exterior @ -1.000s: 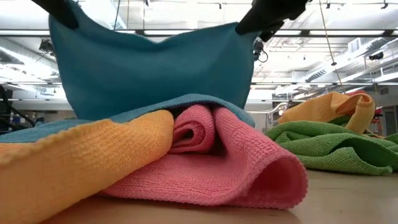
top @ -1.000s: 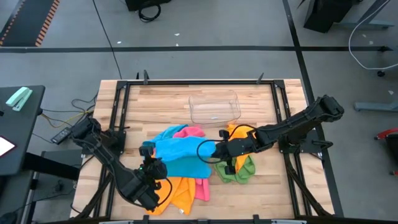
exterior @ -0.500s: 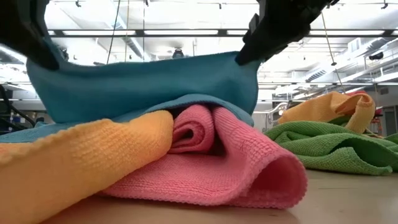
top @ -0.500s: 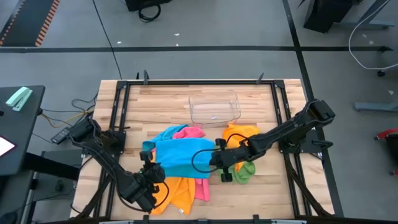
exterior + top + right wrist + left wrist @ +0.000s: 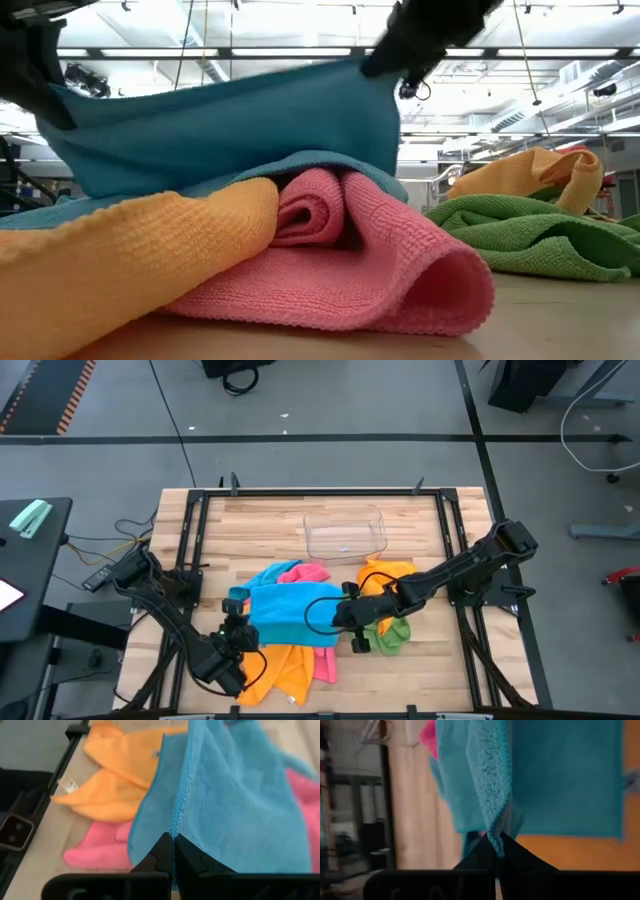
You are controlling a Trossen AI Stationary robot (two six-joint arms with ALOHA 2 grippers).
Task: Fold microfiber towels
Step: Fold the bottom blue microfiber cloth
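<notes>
Above the bright heap mid-surface, the left hand (image 5: 236, 628) and right hand (image 5: 345, 618) each pinch a corner of the soft blue microfiber towel (image 5: 285, 612), mid-fold; next, probably, lay it flat.

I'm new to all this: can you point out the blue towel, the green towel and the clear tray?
blue towel (image 5: 285, 610): high view, its flat middle.
green towel (image 5: 520, 240): low view, its crumpled front.
clear tray (image 5: 345, 532): high view, its bare floor.
</notes>
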